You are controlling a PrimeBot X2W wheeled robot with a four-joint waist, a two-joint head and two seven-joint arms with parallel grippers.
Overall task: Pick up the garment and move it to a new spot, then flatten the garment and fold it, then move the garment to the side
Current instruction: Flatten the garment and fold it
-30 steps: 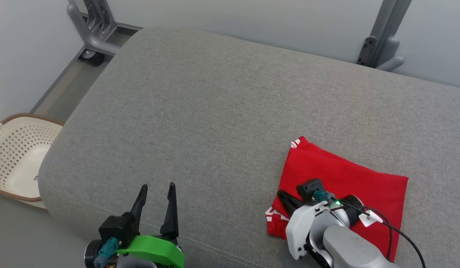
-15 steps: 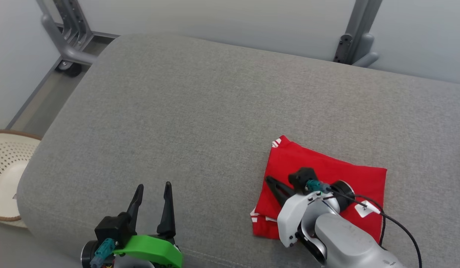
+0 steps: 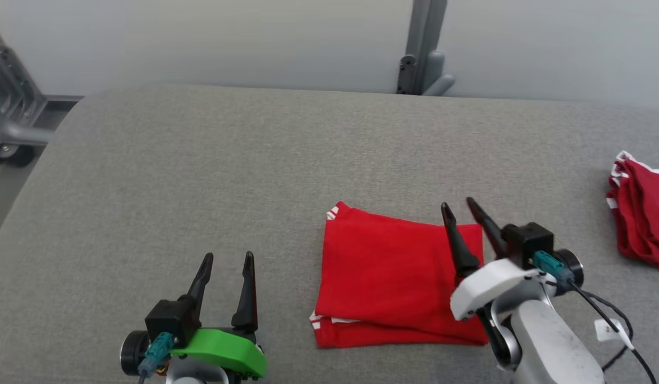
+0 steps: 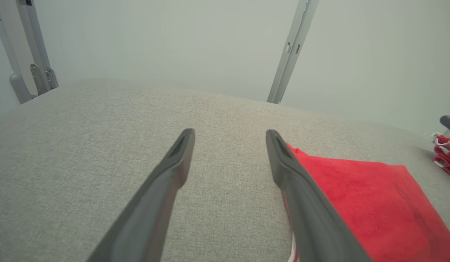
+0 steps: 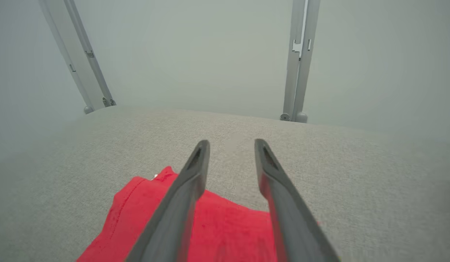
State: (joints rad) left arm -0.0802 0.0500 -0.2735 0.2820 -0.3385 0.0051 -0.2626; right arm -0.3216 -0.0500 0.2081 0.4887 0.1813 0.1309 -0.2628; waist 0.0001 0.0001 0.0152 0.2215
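Observation:
The garment [image 3: 393,277] is red with white-striped trim, folded into a neat rectangle on the grey cushion [image 3: 228,176]. It shows at the right of the left wrist view [image 4: 363,203] and at the bottom of the right wrist view [image 5: 225,225]. My right gripper [image 3: 458,205] is raised over the garment's right edge, open, with nothing between its fingers [image 5: 190,182]. My left gripper [image 3: 228,260] stands open to the left of the garment, apart from it, and holds nothing.
A second red garment [image 3: 644,213] lies folded at the cushion's far right edge. Grey metal frame posts [image 3: 423,48] stand behind the cushion against the pale wall, and a wheeled frame base [image 3: 12,133] sits at the far left.
My right gripper has let go of the folded garment, opened and lifted off it. The head camera has swung right, bringing the second garment into view and losing the basket.

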